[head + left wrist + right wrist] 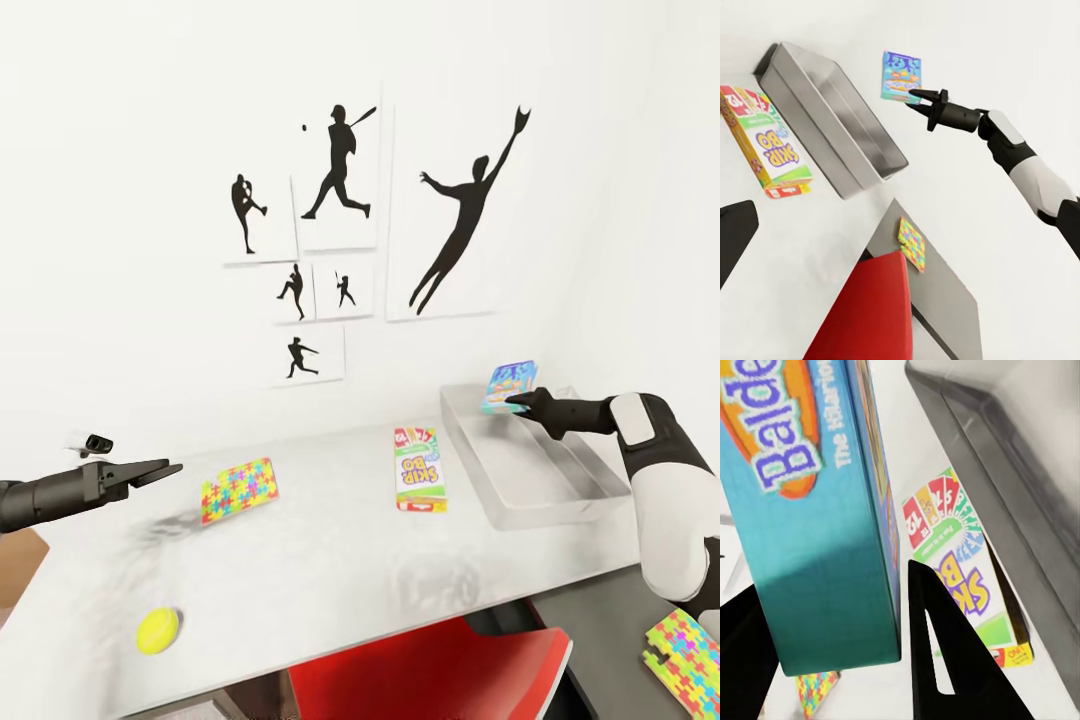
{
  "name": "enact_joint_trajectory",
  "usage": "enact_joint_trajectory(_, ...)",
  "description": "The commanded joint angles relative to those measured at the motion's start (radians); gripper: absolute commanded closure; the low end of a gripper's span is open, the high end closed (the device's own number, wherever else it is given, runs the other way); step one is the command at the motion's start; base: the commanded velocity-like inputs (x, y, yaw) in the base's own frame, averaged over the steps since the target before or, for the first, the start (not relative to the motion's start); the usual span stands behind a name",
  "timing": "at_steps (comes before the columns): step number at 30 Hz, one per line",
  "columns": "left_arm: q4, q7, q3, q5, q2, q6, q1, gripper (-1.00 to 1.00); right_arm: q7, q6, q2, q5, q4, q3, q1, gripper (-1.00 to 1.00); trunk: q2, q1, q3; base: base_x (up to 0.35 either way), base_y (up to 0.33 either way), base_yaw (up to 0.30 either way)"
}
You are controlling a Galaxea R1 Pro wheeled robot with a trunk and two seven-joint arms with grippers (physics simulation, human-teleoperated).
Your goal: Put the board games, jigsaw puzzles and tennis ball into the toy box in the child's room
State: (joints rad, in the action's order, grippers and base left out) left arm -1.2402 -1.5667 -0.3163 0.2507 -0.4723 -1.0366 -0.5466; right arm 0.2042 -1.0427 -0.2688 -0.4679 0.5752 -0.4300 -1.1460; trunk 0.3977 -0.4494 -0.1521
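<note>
Fingers of the right gripper are clamped on a blue board game, holding it upright in the air above the far end of the grey toy box, which sits at the right end of the table. Nearer, a tennis ball lies by the table's front edge, with a jigsaw puzzle and a green-and-white board game flat farther back, and a second jigsaw puzzle lower right, apparently off the table. Beyond the ball, the left gripper hovers over the table, its fingers wide open.

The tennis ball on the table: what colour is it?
Yellow-green tennis ball, seen best in the head view.
</note>
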Motion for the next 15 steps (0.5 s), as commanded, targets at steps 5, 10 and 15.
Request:
enact_joint_trajectory(5, -0.002, -0.004, 0.0, -0.001, 0.0, -0.011, -0.001, -1.0, 0.009, -0.004, -0.001, 0.009, 0.0, 0.005, -0.011, 1.0, 0.002, -0.001, -0.01, 0.0, 0.0, 0.0)
enact_joint_trajectory(10, -0.003, -0.004, 0.0, -0.001, 0.0, -0.011, -0.001, -1.0, 0.01, -0.004, -0.022, 0.008, 0.001, 0.057, -0.014, 1.0, 0.002, -0.001, -0.019, 0.0, 0.0, 0.0)
enact_joint_trajectory(15, -0.005, -0.004, 0.0, -0.001, -0.001, -0.011, -0.001, -1.0, 0.012, -0.004, -0.046, 0.008, -0.001, 0.097, -0.02, 1.0, 0.002, -0.001, -0.027, 0.0, 0.0, 0.0)
